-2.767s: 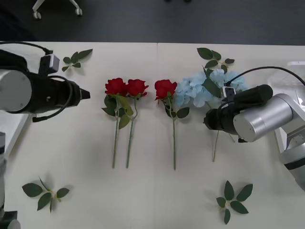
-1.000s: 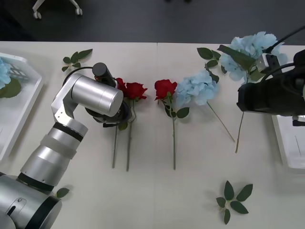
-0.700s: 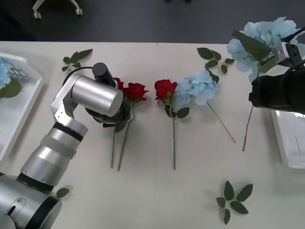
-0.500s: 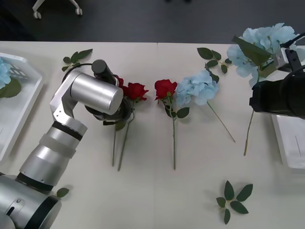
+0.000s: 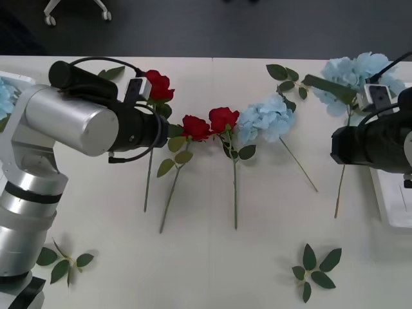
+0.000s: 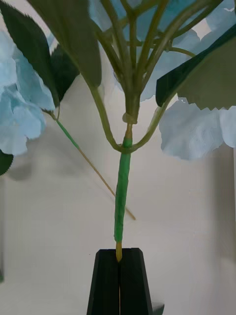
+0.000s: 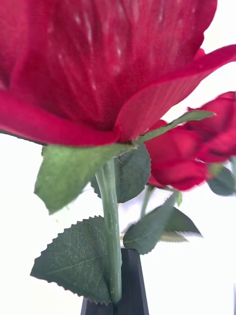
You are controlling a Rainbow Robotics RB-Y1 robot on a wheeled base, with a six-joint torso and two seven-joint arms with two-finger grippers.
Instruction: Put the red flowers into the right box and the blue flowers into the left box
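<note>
My left gripper is shut on the stem of one of the red flowers, holding it above the table's left half, its stem hanging down. Two more red flowers lie mid-table. My right gripper is shut on the green-wrapped stem of one of the blue flowers, lifted at the right near the right box. Another blue cluster lies on the table. The left box peeks out at the far left, with a bit of blue inside it.
Loose green leaf sprigs lie at the front right, front left, back right and back left. Dark floor runs beyond the table's far edge.
The left arm has swung left and lifted one red rose off the table; the rose beside it slid right toward the middle one. The right gripper keeps its blue flower raised.
</note>
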